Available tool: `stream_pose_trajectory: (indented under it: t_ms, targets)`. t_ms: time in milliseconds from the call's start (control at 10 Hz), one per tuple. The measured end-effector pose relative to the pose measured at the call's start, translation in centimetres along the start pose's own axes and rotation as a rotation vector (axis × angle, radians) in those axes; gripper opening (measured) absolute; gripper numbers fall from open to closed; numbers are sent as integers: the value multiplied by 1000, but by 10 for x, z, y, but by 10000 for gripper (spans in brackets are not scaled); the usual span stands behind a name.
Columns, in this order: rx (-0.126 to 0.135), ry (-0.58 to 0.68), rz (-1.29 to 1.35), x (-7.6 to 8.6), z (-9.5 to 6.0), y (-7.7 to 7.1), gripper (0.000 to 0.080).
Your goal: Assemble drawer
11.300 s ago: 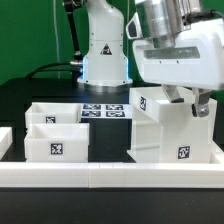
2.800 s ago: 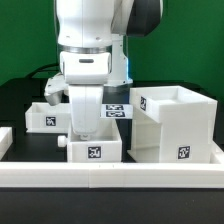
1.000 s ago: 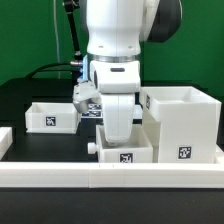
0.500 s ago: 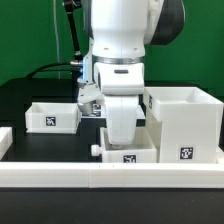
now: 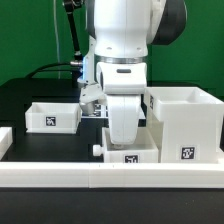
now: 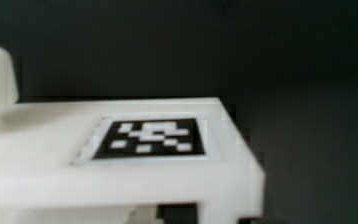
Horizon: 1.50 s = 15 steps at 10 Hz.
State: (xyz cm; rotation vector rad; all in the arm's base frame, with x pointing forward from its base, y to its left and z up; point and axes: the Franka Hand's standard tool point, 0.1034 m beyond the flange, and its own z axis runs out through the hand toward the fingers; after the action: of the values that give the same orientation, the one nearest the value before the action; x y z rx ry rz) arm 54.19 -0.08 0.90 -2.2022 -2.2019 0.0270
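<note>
The drawer is not in one piece: its parts stand separate on the black table (image 5: 20, 100). The gripper (image 5: 122, 140) hangs straight down from the big white arm in the middle of the scene, and its lower end reaches into the near tray (image 5: 128, 153). This small open tray stands directly under the hand, just behind the long white border rail (image 5: 60, 172) at the near edge. It shows one tag on its near face and a round knob (image 5: 94, 150) sticking out on the exterior view's left side. The fingers are hidden by the hand's own body and by the tray walls, so I cannot tell if they are spread or closed, but they are most likely holding a wall.

The housing (image 5: 190, 125) — the tall open box — stands on the exterior view's right, just beside the near tray; whether the two touch is not clear. The second tray (image 5: 52, 116) lies well apart, on the exterior view's left and farther back. A piece of the marker board (image 5: 96, 112) shows between it and the arm.

In the wrist view, a white wall with a tag (image 6: 158, 138) fills the lower left of the frame very close and a bit blurred — black table behind it.
</note>
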Motion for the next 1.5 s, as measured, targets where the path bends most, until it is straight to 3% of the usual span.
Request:
stream_pose_trajectory:
  t_ms: [300,600,1000,1200,1500]
  targets:
    - [-25,0,22,6,1,2,44]
    - [-60,1,31,-5,1,4,44]
    - [-66,-5,8,-1,1,5,44]
    - [-53,-8,4,1,0,5,44]
    - [-55,-9,-6,-1,1,4,44]
